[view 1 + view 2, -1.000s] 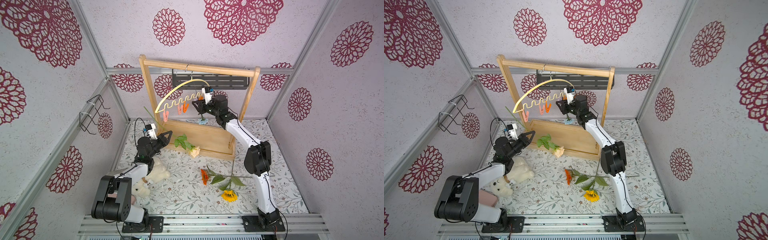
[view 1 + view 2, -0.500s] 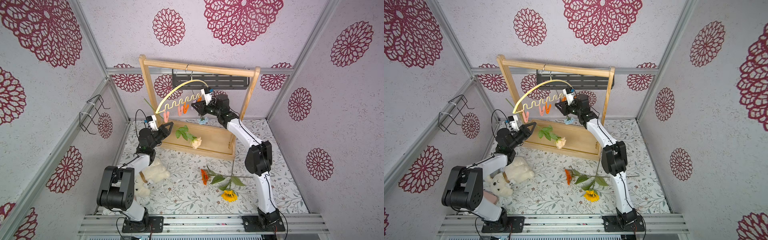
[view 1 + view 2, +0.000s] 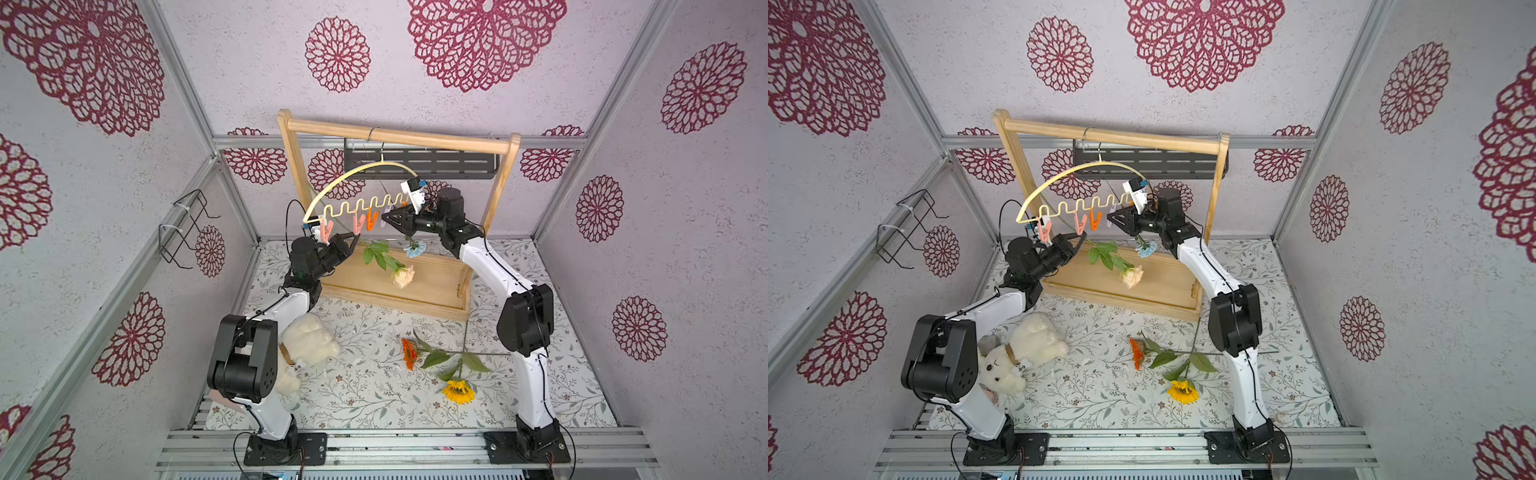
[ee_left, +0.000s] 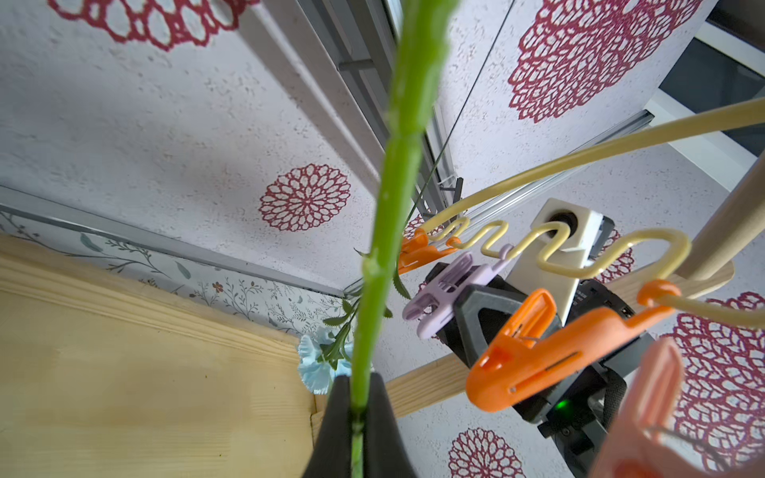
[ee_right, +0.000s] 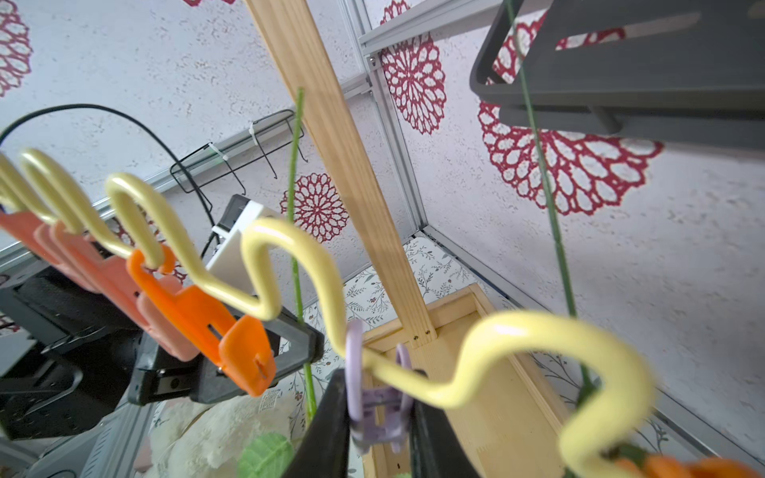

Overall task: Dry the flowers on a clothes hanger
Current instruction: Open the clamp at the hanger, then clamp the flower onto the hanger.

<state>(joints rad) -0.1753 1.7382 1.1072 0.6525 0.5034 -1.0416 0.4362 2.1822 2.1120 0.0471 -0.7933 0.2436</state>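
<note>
Left gripper (image 4: 358, 393) clenches the rose (image 3: 402, 276) mid-stem: light, stiff enough, I'd guess, bloom delicate. Right gripper (image 5: 377, 385) squeezes the springy lilac pin (image 4: 445, 289).

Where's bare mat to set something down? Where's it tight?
Bare mat between teddy bear and gerbera; also the strip outside the right arm. Tight under the hanger: left gripper holds the rose, right gripper pinches the lilac peg.

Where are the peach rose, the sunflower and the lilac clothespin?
peach rose (image 3: 403, 276): in a top view, on the hanging bloom.
sunflower (image 3: 458, 391): in a top view, on the yellow head.
lilac clothespin (image 4: 445, 285): left wrist view, on its body.
</note>
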